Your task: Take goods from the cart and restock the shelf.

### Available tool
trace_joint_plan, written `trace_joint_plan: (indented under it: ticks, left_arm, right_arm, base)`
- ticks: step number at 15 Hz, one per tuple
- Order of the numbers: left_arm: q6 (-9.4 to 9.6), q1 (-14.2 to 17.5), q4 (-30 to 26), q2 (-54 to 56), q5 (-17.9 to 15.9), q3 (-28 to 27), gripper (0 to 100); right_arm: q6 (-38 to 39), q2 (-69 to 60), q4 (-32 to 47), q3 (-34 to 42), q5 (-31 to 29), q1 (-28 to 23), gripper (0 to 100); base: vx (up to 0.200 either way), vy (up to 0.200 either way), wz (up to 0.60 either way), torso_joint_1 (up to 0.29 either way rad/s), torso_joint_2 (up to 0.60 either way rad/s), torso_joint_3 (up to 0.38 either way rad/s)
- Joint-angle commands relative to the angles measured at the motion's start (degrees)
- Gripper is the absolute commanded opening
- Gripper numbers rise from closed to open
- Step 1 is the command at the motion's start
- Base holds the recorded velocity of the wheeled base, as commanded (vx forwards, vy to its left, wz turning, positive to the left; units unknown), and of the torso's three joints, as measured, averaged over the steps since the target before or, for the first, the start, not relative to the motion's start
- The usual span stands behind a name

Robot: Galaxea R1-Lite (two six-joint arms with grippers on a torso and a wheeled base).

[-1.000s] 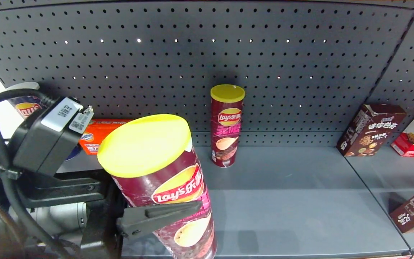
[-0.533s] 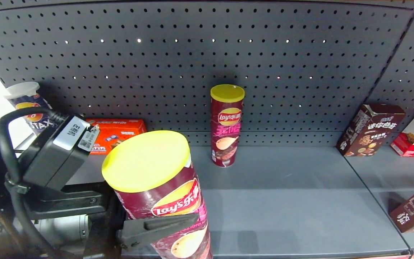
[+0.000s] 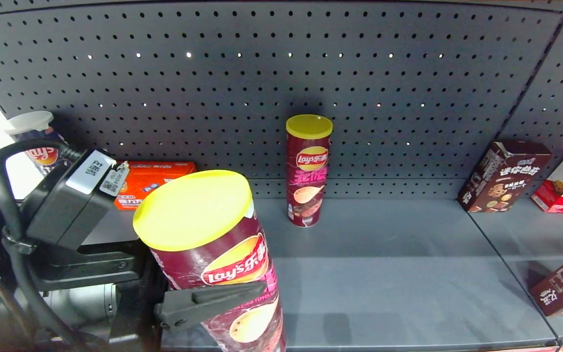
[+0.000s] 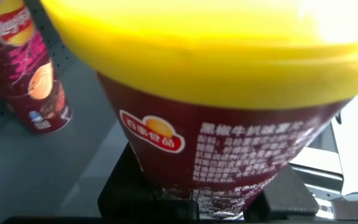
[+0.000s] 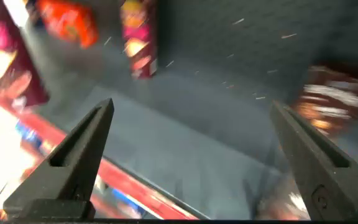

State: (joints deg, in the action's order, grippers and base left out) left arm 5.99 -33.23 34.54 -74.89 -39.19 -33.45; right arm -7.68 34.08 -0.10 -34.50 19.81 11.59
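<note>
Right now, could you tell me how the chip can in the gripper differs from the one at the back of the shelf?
The held can is clamped in the left gripper; the back can stands free. The held can leans, near the front of the shelf; the back can is upright against the pegboard. Both are maroon with yellow lids.

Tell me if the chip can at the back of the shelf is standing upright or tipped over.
Upright: the chip can stands on its base on the shelf, with its yellow lid level on top.
</note>
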Motion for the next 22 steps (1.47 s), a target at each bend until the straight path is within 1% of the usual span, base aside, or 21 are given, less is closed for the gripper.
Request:
trace_joint_plan:
  ticks: [1,3,4,6,7,8,9,10,11,12,14,17,18,22]
  left_arm:
    - [-0.01,1.42,0.01,0.09,-0.53,0.05,0]
    - [-0.01,2.56,0.01,0.09,-2.03,0.23,0]
    - [-0.10,2.82,0.01,0.09,-2.03,0.23,0]
    - [-0.10,3.00,-0.08,0.00,-2.12,0.05,0]
    - [-0.10,3.00,-0.08,0.00,-2.12,0.05,0]
    - [-0.10,3.00,-0.08,0.00,-2.12,0.05,0]
    - [-0.18,3.00,-0.26,-0.08,-2.12,-0.12,0]
    - [-0.18,2.91,-0.35,-0.35,-2.12,-0.30,0]
    - [-0.18,2.91,-0.43,-0.61,-2.03,-0.39,0]
    - [-0.18,2.91,-0.43,-0.70,-2.03,-0.39,0]
    - [-0.89,3.00,-0.35,-0.61,-1.94,-0.12,0]
    - [-1.59,3.00,-0.17,-0.26,-1.94,0.14,0]
    - [-1.59,3.00,-0.17,-0.26,-1.94,0.14,0]
    - [-1.59,3.00,-0.08,-0.35,-1.94,0.05,0]
  right_arm:
    - [-1.64,11.79,-2.89,-0.39,1.55,4.14,100]
    - [-1.37,16.19,-6.41,-0.57,1.64,5.98,100]
    - [-1.28,17.68,-6.58,-1.27,1.72,6.51,100]
    - [-0.93,25.15,-7.46,-4.96,1.81,7.65,100]
    - [-0.93,28.41,-11.33,-6.46,1.99,8.01,100]
    - [-0.93,28.41,-11.33,-6.46,1.99,8.01,100]
    - [-0.23,34.12,-15.37,-9.80,8.23,10.38,100]
    - [-0.85,38.78,-17.48,-12.26,13.59,10.38,100]
    - [-1.99,42.47,-20.56,-13.66,15.87,10.47,100]
    - [-3.31,46.51,-24.95,-14.81,20.18,10.12,100]
    - [-3.48,51.52,-30.66,-15.60,29.58,9.32,100]
    - [-3.48,56.79,-35.85,-16.04,39.78,8.80,100]
    - [-3.48,58.73,-37.17,-16.65,41.54,8.36,100]
    - [-3.31,64.97,-37.61,-21.31,40.40,8.18,100]
  base:
    - [0.000,0.000,0.00,0.000,0.00,0.000]
    - [0.000,0.000,0.00,0.000,0.00,0.000]
    - [0.000,0.000,0.00,0.000,0.00,0.000]
    - [0.000,0.000,0.00,0.000,0.00,0.000]
    - [0.000,0.000,0.00,0.000,0.00,0.000]
    - [0.000,0.000,0.00,0.000,0.00,0.000]
    - [0.000,0.000,0.00,0.000,0.00,0.000]
    - [0.000,0.000,0.00,0.000,0.00,0.000]
    - [0.000,0.000,0.00,0.000,0.00,0.000]
    - [0.000,0.000,0.00,0.000,0.00,0.000]
    - [0.000,0.000,0.00,0.000,0.00,0.000]
    - [0.000,0.000,0.00,0.000,0.00,0.000]
    - [0.000,0.000,0.00,0.000,0.00,0.000]
    - [0.000,0.000,0.00,0.000,0.00,0.000]
